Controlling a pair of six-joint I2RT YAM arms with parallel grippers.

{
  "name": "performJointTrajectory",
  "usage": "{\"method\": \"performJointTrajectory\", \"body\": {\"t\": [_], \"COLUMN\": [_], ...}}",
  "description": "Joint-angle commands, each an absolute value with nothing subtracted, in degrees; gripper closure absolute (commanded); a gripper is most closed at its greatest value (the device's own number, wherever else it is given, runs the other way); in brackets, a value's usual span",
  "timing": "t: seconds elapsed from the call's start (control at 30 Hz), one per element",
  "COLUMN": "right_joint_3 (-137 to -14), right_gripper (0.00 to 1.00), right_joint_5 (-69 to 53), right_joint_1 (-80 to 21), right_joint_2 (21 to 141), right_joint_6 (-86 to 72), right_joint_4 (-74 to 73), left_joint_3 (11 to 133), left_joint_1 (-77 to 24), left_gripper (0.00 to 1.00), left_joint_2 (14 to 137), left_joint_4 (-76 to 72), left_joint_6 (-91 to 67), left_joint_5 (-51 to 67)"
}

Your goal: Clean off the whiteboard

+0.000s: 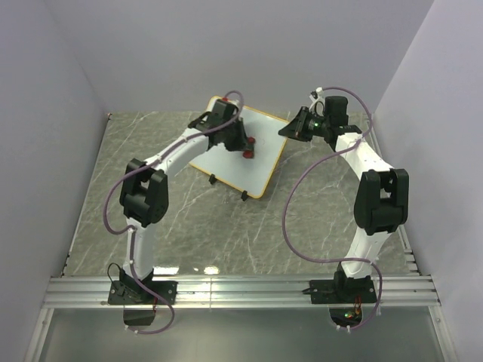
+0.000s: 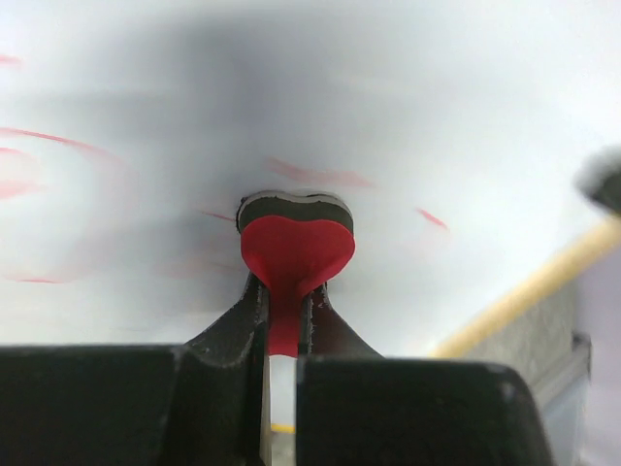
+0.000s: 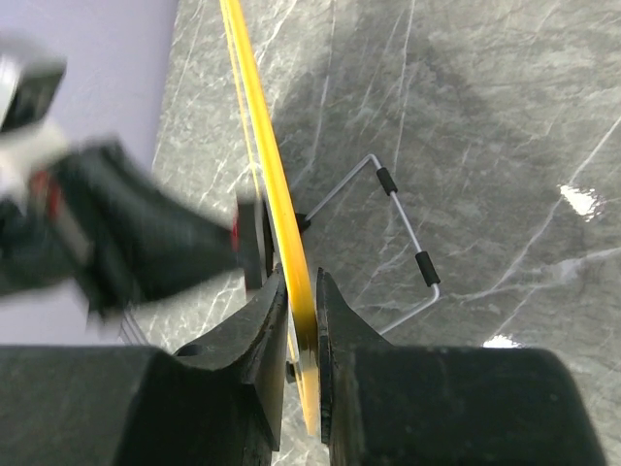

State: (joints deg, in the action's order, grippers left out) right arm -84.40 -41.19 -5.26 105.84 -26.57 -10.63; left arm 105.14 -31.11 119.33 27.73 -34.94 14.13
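Nearest, a ribbed aluminium rail (image 1: 241, 290) carries both arm bases along the near edge of the grey marbled tabletop (image 1: 226, 234). Farther back, toward the far middle, sits the whiteboard (image 1: 264, 162), a flat white rounded-corner rectangle with a thin yellow-orange rim, turned diagonally, with two small black feet (image 1: 213, 179) on its near edge. The left arm reaches over it from the left. The left tool (image 2: 284, 296) is pinched narrow on the stem of a red-and-black heart-shaped eraser (image 2: 296, 248), whose dark pad is pressed against the white surface. Faint red marks (image 2: 310, 177) are smeared around the pad and out to the left. At the board's far right edge, the right tool (image 3: 301, 291) is closed tight on the rim, one finger on each face, with the board seen edge-on. A thin grey wire stand (image 3: 403, 218) with black sleeves juts from the board's back, above the tabletop.
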Motion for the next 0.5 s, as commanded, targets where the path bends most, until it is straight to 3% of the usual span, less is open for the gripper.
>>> {"method": "performJointTrajectory", "body": {"t": [0.0,0.33,0.47], "right_joint_3": [-82.1,-82.9,-82.7], "right_gripper": [1.00,1.00,1.00], "right_joint_5": [-38.2,-37.3,-37.1], "right_joint_1": [-8.0,-8.6,-8.8], "right_joint_2": [104.4,104.6,104.7], "right_joint_6": [-24.1,-23.4,-23.5], "right_joint_4": [-18.0,-19.2,-19.3], "left_joint_3": [104.9,104.0,108.9], "left_joint_1": [-27.1,-29.0,-32.8], "left_gripper": [0.99,1.00,1.00], "left_joint_2": [120.8,121.4,122.6], "left_joint_4": [29.3,30.4,31.2], "left_joint_6": [-34.7,-32.5,-31.0], "left_joint_5": [7.4,6.6,9.2]}}
